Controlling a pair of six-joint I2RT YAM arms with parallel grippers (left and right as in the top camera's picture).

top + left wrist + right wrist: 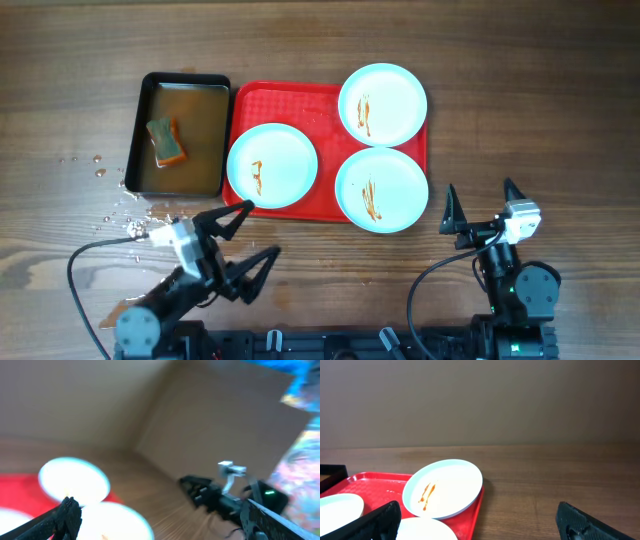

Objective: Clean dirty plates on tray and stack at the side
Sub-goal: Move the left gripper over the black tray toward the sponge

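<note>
The tray (290, 105) is seen flat on the counter (520, 60) in the upper middle of the overhead view, its long axis running left to right across the picture. Three plates are carried on it, all face up. The left plate (272, 165) is set over the tray's left edge, the upper right plate (382, 104) is pushed past the top edge, and the lower right plate (381, 189) hangs over the bottom edge. Orange-brown streaks are marked on every one. Just left of the tray a black pan (185, 79) of brownish water is placed, long axis up and down, with a sponge (166, 141) lying in it. Water drops (120, 215) are scattered on the counter below the pan.

Now the left pincer (250, 238): it is spread wide and nothing is held. Its upper finger is brought right up to the left plate's lower rim, though contact cannot be told. The left arm is stretched from the lower left corner, angled toward the upper right. Its wrist view is blurred.

The right pincer (481, 190) is likewise opened wide and empty, pointed up the picture over bare counter, just right of the lower right plate. The right arm is folded low at the bottom right edge. From its wrist view, a streaked plate is framed ahead and left, with nothing between the fingers.
</note>
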